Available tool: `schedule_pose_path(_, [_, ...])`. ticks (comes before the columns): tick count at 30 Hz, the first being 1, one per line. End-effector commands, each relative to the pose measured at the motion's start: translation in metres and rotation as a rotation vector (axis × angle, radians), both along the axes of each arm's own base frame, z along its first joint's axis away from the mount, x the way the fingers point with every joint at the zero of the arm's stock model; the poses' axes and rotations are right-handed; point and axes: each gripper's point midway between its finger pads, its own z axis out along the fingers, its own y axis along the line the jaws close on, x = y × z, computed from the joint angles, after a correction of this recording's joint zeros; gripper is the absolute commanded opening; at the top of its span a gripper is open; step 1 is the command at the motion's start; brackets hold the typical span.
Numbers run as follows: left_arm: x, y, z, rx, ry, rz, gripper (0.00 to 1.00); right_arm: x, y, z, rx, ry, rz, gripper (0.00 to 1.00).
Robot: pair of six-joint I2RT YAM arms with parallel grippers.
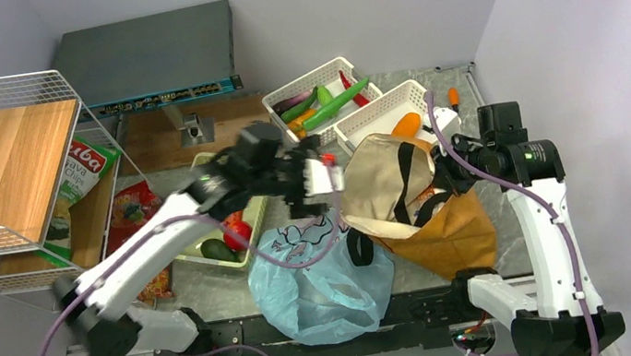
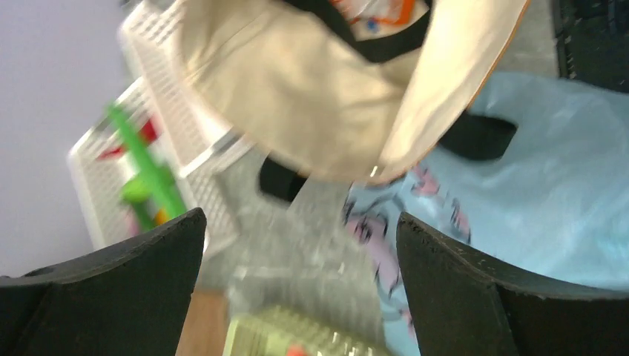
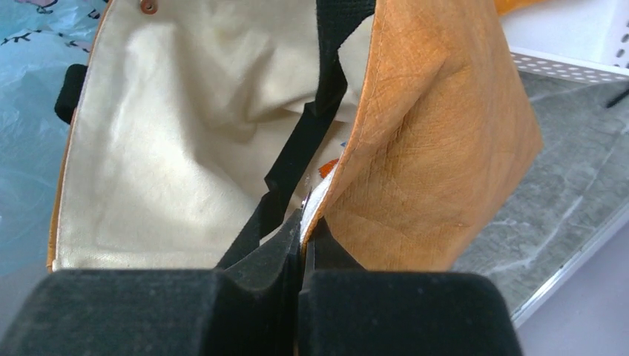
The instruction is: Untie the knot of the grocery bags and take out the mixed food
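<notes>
Two bags crowd our surface (image 1: 225, 288): the mustard tote (image 1: 407, 193) gapes because our right pincer (image 3: 303, 226) is clamped tight on its rim, the blue plastic bag (image 1: 323, 289) slumps alongside, and our left pincer (image 2: 300, 237) hovers wide and empty, free, we reckon, to reach inside.

Left wrist view is smeared: white basket (image 2: 93, 189) and a green stick-shape (image 2: 145, 167) can't be identified. Tote (image 1: 381, 173) lining folds over its contents, only an orange-white sliver (image 3: 330, 167) shows. Blue bag (image 1: 328, 293) contents hidden under the plastic.
</notes>
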Motion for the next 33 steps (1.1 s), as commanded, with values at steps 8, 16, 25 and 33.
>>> schedule_pose_path(8, [-0.029,-0.168,-0.096,-0.035,0.12,-0.404,0.81,0.068,-0.007,0.08,0.008,-0.19,-0.076,0.0])
schedule_pose_path(16, [-0.114,-0.266,-0.087,-0.174,0.055,-0.696,0.0,0.048,0.001,0.062,0.02,-0.108,-0.009,0.0])
schedule_pose_path(25, [-0.147,-0.302,-0.09,-0.252,0.079,-0.8,0.53,-0.025,-0.007,0.002,-0.085,0.044,0.107,0.0])
schedule_pose_path(33, [-0.076,-0.254,-0.109,-0.338,0.088,-0.498,0.71,-0.061,-0.029,-0.02,-0.241,0.054,0.181,0.0])
